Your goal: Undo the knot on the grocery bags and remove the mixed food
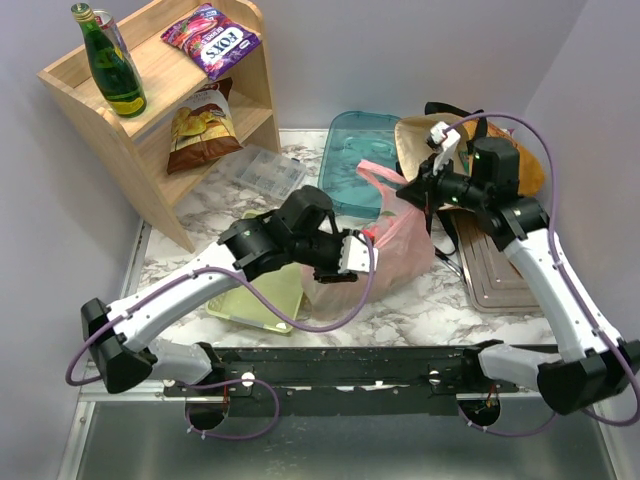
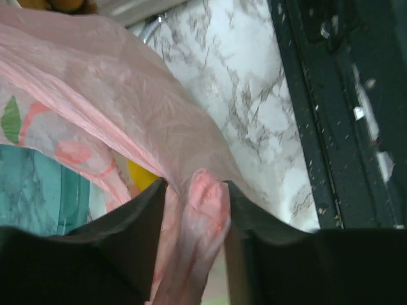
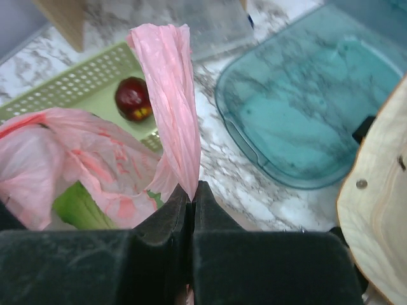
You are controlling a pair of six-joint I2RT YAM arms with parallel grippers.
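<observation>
The thin pink plastic bag (image 1: 400, 240) lies mid-table with its bulk between both arms. My left gripper (image 1: 355, 255) is partly open, with a bunched fold of the bag (image 2: 203, 216) between its dark fingers (image 2: 127, 235). My right gripper (image 1: 408, 192) is shut on the base of a twisted pink strip (image 3: 168, 95) from the bag's top, which stands up free. I cannot make out a tied knot. Through the film I see something yellow (image 2: 141, 175) and a pale-green leafy piece (image 3: 79, 206). The mustard tote (image 1: 530, 170) lies behind the right arm.
A teal tray (image 1: 350, 150) sits behind the bag and a brown tray (image 1: 500, 270) to its right. A green perforated basket (image 1: 255, 295) holds a dark red fruit (image 3: 132, 98). A wooden shelf (image 1: 150, 140) at back left holds a bottle and packets. A clear box (image 1: 262, 170) stands beside it.
</observation>
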